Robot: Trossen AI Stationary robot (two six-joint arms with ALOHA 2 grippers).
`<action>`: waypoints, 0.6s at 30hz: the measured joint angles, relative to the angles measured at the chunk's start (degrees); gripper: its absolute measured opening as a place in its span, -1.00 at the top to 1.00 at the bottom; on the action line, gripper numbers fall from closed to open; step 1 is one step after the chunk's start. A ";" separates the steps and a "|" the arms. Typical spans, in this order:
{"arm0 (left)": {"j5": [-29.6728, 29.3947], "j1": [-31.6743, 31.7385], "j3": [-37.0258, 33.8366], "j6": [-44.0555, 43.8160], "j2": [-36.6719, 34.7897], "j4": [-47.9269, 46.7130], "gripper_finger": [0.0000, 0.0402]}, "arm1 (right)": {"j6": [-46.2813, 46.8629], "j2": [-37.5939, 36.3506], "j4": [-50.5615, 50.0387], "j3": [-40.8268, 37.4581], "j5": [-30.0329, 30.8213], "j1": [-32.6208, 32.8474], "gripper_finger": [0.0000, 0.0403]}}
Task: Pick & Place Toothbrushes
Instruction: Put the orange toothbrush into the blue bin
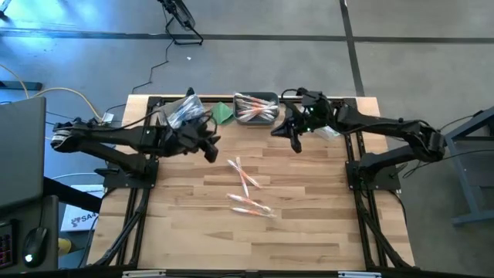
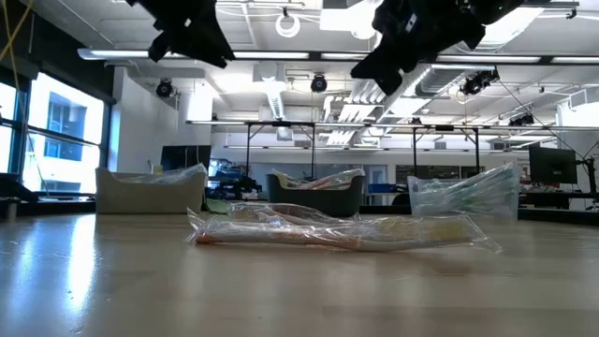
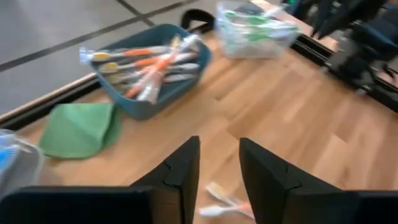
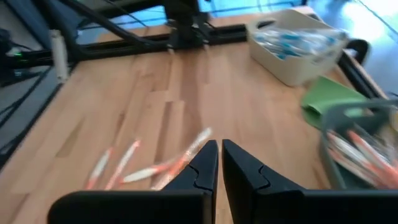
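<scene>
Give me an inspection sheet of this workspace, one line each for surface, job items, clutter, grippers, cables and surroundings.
Surface: wooden table, dry, with a dark frame along its edges.
Job's things: loose toothbrushes lie mid-table in clear wrappers; the dark bin at the far edge holds orange ones, the left bin blue ones, the right bin green ones.
Clutter: folded green cloth between the left and dark bins.
Grippers: left gripper hangs above the table near the loose toothbrushes, fingers apart, holding nothing; right gripper shut, empty, also raised.
Cables: a cable trails across the floor beyond the table.
Surroundings: open room with desks and monitors; no person seen.
</scene>
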 joint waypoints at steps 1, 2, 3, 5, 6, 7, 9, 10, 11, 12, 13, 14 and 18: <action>-0.03 -1.02 0.00 0.00 -0.01 0.00 0.48 | 0.30 0.00 0.52 0.00 -0.20 0.74 0.93; -0.07 -2.04 0.00 0.14 -0.02 0.02 0.50 | 0.53 -0.01 1.04 -0.01 -0.29 1.56 0.93; -0.09 -2.95 0.00 0.92 -0.02 -0.01 0.52 | 0.95 -0.01 1.65 -0.03 -0.20 2.41 0.93; -0.07 -4.61 0.00 2.92 -0.02 -0.02 0.57 | 2.58 -0.02 3.27 -0.03 1.91 4.35 0.93; -0.08 -5.25 0.00 3.93 -0.02 0.00 0.59 | 3.67 -0.01 4.21 -0.05 3.97 5.43 0.93; -0.09 -5.76 0.00 4.95 -0.02 -0.01 0.62 | 4.67 0.00 5.22 -0.05 6.23 6.53 0.93; -0.09 -6.54 0.00 6.73 -0.13 -0.08 0.68 | 6.27 0.43 7.25 -0.05 10.65 8.71 0.94; -0.03 -6.76 0.00 7.33 -0.40 -0.27 0.71 | 7.38 0.70 8.24 -0.05 12.21 9.74 0.95; 0.20 -6.88 0.00 8.15 -0.74 -0.41 0.75 | 8.78 0.86 8.59 -0.05 13.55 10.54 0.97; 1.08 -6.87 0.00 8.82 -1.13 -0.37 0.78 | 9.95 1.26 8.77 -0.05 14.53 11.34 0.98; 2.03 -6.77 0.00 9.59 -1.57 -0.47 0.82 | 10.76 2.04 9.51 -0.05 14.92 12.25 0.98; 3.15 -6.75 0.00 10.59 -2.05 -0.56 0.86 | 11.34 2.87 10.32 -0.05 15.20 13.14 0.98; 7.20 -6.73 0.00 14.90 -4.13 0.07 0.98 | 13.95 6.79 10.56 -0.05 17.70 15.82 0.99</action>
